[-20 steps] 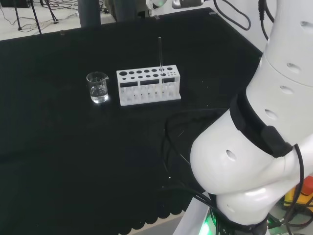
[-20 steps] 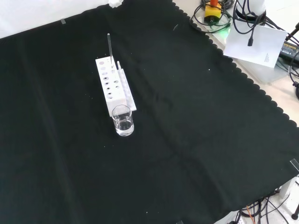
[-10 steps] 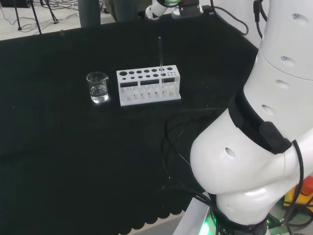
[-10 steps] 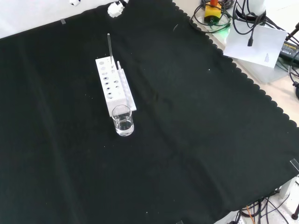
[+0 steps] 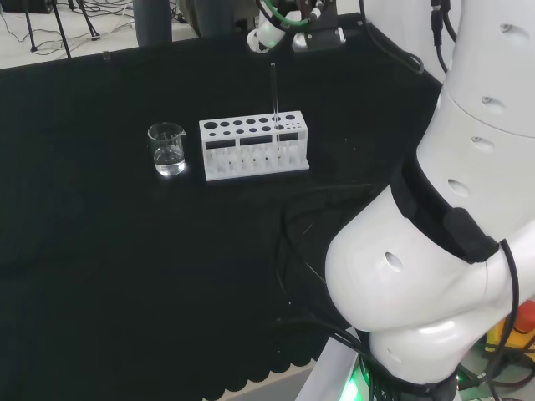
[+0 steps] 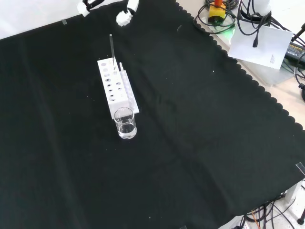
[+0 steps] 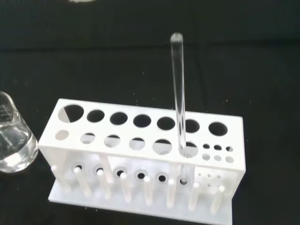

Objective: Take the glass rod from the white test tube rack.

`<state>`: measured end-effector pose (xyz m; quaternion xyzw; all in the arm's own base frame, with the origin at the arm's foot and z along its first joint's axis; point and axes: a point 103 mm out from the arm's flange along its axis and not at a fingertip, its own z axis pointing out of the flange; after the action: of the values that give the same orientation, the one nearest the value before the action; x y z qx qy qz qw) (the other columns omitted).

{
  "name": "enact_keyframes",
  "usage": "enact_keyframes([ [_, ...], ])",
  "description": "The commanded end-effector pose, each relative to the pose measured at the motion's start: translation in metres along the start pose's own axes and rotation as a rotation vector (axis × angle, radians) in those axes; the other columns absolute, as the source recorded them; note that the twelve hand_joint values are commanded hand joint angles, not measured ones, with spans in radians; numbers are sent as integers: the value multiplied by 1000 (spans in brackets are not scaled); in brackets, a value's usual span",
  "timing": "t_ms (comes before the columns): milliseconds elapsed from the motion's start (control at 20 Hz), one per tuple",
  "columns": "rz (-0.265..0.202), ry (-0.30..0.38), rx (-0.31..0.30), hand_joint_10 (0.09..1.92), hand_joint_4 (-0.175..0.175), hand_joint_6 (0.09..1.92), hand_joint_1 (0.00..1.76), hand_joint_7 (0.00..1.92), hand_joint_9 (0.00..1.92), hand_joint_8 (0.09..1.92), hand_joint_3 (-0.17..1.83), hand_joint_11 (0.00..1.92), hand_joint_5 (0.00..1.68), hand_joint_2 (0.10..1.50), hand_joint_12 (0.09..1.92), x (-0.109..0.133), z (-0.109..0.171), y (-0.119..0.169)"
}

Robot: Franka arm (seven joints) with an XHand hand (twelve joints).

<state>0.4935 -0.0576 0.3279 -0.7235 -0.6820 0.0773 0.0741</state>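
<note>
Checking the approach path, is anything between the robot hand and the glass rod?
No. In the front view, bare black cloth separates the robot hand from the glass rod.

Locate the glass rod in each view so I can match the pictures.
Head view: the rod stands upright in the rack, near the rack's right end.
Front view: the rod rises from the rack's far end, opposite the beaker.
Wrist view: the rod stands in a front-row hole of the rack.
Shared landmark: the beaker at the rack's other end.
</note>
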Motion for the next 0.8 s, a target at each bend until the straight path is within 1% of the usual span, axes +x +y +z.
enact_keyframes([
  [50,-12,3,13,983,-175,87,650,0,65,883,580,0,46,836,1309,0,19,3],
  [150,-14,-4,17,993,-175,87,647,7,94,929,581,0,51,837,1353,1,25,6],
  [300,-9,11,21,1002,-175,87,642,35,138,969,584,0,58,840,1401,-5,30,4],
  [450,-13,-2,24,1007,-175,87,634,52,161,986,586,0,65,846,1425,-7,34,4],
  [550,-12,-5,42,1011,-175,87,627,69,180,995,588,3,72,851,1438,-8,43,8],
  [800,-12,-5,61,1016,-175,87,620,117,214,1014,588,23,88,858,1450,-10,56,15],
])
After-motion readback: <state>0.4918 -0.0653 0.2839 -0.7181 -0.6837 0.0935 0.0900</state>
